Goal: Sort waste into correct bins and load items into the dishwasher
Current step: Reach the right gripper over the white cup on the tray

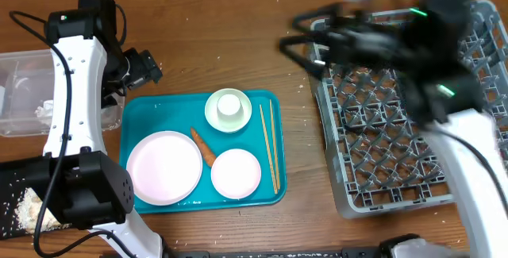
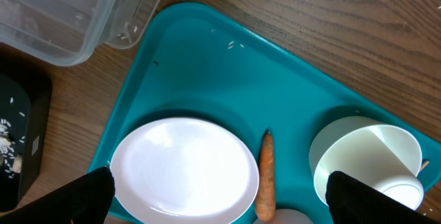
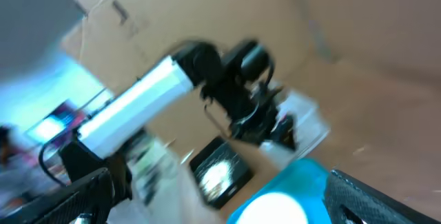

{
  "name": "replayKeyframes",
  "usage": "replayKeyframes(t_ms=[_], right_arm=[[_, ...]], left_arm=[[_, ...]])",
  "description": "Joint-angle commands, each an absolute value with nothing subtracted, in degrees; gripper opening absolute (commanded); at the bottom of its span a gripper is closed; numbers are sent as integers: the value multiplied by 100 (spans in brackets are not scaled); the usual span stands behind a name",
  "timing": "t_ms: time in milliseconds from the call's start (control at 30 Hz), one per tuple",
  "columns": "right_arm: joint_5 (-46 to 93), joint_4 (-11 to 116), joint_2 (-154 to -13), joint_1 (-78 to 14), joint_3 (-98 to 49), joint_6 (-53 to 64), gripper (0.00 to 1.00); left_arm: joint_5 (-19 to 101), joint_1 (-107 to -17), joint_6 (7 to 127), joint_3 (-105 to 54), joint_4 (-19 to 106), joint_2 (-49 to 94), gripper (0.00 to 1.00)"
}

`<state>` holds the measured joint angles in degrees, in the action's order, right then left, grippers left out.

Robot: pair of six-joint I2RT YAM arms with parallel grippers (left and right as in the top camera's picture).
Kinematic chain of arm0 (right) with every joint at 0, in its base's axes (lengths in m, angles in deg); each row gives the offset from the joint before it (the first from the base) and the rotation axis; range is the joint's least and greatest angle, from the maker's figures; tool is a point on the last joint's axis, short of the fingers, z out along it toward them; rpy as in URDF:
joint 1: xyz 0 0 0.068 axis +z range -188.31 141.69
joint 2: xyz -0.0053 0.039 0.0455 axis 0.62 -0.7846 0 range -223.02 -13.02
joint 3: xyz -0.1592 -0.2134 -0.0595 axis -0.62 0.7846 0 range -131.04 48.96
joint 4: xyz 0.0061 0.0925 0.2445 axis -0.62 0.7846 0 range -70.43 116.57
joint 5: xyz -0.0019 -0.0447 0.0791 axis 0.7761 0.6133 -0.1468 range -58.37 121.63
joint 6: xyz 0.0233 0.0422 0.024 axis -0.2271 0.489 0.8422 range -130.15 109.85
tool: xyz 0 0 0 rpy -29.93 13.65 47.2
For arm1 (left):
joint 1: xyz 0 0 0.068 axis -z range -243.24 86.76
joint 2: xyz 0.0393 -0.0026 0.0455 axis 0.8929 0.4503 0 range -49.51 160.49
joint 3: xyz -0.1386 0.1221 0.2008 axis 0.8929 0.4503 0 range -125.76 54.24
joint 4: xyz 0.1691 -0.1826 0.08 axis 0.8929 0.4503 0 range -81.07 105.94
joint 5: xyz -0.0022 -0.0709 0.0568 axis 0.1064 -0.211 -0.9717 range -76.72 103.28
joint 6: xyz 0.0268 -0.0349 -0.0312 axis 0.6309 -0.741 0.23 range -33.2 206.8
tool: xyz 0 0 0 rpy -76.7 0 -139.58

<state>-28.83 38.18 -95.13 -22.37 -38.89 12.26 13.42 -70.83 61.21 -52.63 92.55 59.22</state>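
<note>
On the teal tray (image 1: 159,107) lie a large white plate (image 1: 164,167), a smaller plate (image 1: 236,173), a bowl holding a small cup (image 1: 228,109), an orange carrot (image 1: 204,147) and wooden chopsticks (image 1: 270,147). My left gripper (image 1: 149,67) hangs open over the tray's far left corner. In its wrist view the left gripper (image 2: 219,200) frames the plate (image 2: 182,169) and carrot (image 2: 266,176), with the bowl (image 2: 365,158) to the right. My right gripper (image 1: 295,40) is open and blurred above the grey dish rack (image 1: 413,131), holding nothing.
A clear tub (image 1: 24,91) stands at the left edge with something white inside. A black tray (image 1: 16,202) with pale rice scraps lies at the front left. The right wrist view is blurred and shows the black tray (image 3: 220,172) and the teal tray (image 3: 303,176).
</note>
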Motion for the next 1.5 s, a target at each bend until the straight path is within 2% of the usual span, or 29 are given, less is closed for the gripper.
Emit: replayKeyframes(t_ms=[0,167,233,333,400,533,600,667,700,733,800,867,967,1100,1233,1333,1467], right_arm=[[-3222,3904,-10634,-1502,-4134,1180,100],[-2560,4699,-11913,-1186,-4134,710,100],[-2341,4924,-12013,-1175,-4134,559,100],[-2805,4642,-12002,-1175,-4138,505,100],[-2921,4933,-12005,-1175,-4138,500,100],[-2654,4581,-12002,-1155,-4276,1012,100],[-1360,5357,-11965,-978,-4781,946,99],[1755,7064,-11943,-486,-5898,511,100],[2515,7333,-11946,-357,-6123,439,100],[4144,7654,-11946,3,-6492,256,100],[5077,7624,-11946,408,-6669,-230,100],[4948,7608,-11970,572,-6665,-133,100],[3914,7582,-12225,469,-6660,649,100],[3363,7689,-12673,338,-6660,732,100],[3182,8041,-13167,340,-6660,752,100],[2356,8006,-13270,340,-6656,750,100],[2614,7989,-13366,362,-6639,752,100]], left_arm=[[1124,-7077,6041,-5376,9303,5948,100],[855,-7088,6045,-5376,9360,5948,100],[767,-7088,6049,-5376,9362,5948,100],[728,-7088,6052,-5376,9329,5948,100],[728,-7088,6052,-5376,9316,5948,100],[730,-7088,6052,-5376,9327,5948,100],[728,-7088,6062,-5376,9360,5948,100],[728,-7088,6062,-5376,9379,5948,100],[728,-7088,6060,-5376,9375,5948,100],[730,-7088,6060,-5376,9351,5948,100],[730,-7088,6058,-5376,9279,5948,100],[728,-7088,6060,-5376,9246,5948,100],[665,-7114,6058,-5376,9301,5948,100],[651,-7317,5944,-5376,9408,5948,100],[586,-7920,5249,-5376,9559,5948,100],[584,-8546,5188,-5376,9570,5948,100],[582,-8919,5190,-5376,9567,5948,100]])
